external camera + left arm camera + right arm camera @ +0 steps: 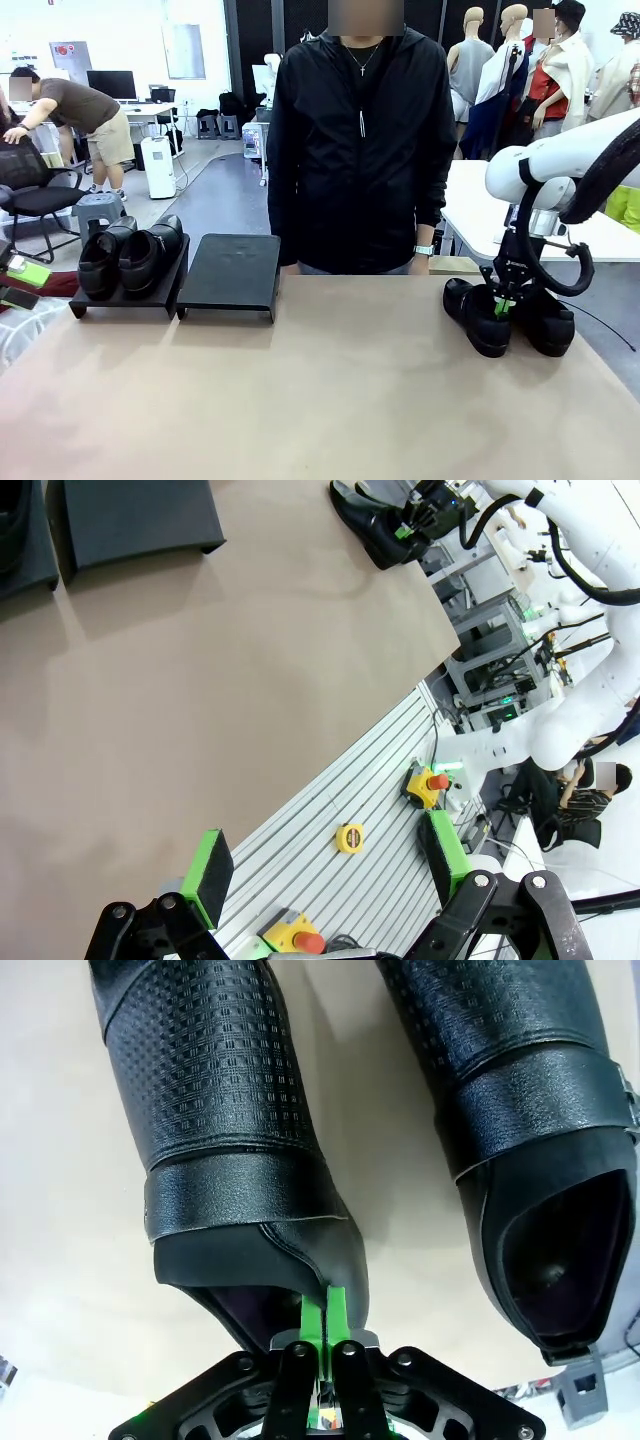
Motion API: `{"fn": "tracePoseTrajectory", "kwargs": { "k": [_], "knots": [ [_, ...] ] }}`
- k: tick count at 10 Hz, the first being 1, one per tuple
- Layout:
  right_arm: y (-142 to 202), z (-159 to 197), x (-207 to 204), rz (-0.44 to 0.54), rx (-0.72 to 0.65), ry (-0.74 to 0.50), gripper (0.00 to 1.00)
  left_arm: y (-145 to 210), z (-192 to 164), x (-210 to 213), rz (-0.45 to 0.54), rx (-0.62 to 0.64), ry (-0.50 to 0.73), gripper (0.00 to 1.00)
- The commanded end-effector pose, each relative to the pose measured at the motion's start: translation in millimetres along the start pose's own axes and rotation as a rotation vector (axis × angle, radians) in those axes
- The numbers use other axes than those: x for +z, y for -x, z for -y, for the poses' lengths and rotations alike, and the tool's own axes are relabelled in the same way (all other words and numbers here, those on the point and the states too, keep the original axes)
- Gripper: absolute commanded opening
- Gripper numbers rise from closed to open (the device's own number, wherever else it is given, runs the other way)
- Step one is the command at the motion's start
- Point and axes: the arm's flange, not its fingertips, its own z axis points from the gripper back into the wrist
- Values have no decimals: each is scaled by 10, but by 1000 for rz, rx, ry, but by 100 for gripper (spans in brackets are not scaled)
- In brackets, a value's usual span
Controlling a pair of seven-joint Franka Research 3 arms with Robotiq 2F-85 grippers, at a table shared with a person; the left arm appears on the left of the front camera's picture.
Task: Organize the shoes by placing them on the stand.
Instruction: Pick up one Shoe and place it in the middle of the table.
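Two black loafers (128, 258) rest on the left black stand (125, 298); the right stand (232, 272) beside it is bare. Two more loafers lie on the table at the right: a left one (478, 315) and a right one (545, 322). My right gripper (505, 304) is shut on the left shoe's side wall; in the right wrist view its green pads (325, 1315) pinch the collar of that shoe (215, 1110), with the other shoe (530, 1120) alongside. My left gripper (325, 875) hangs open off the table's edge, holding nothing.
A person in a black jacket (355, 140) stands at the far side to the right of the stands. Bare brown tabletop (320, 390) spreads between the stands and the right shoes. Below the left gripper, a slotted rail plate (370, 810) carries small yellow and green boxes.
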Motion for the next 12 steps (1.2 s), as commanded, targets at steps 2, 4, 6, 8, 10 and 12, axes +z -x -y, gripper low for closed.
{"fn": "tracePoseTrajectory", "kwargs": {
  "k": [2,4,6,8,10,12],
  "knots": [
    [17,-62,-72,21,-24,11,0,9,-7,24,-11,-6,-4,100],
    [130,-93,-6,7,44,-14,0,9,-7,24,-11,-6,-4,100],
    [521,-101,382,71,95,-66,0,9,-7,24,-11,-6,-4,100],
    [1092,-102,735,110,167,-114,0,9,-7,24,-11,-6,-4,100],
    [1474,-70,768,98,259,-171,0,9,-7,24,-11,-6,-4,100],
    [1753,-34,664,89,332,-224,0,9,-7,24,-11,-6,-4,100]
  ]
}}
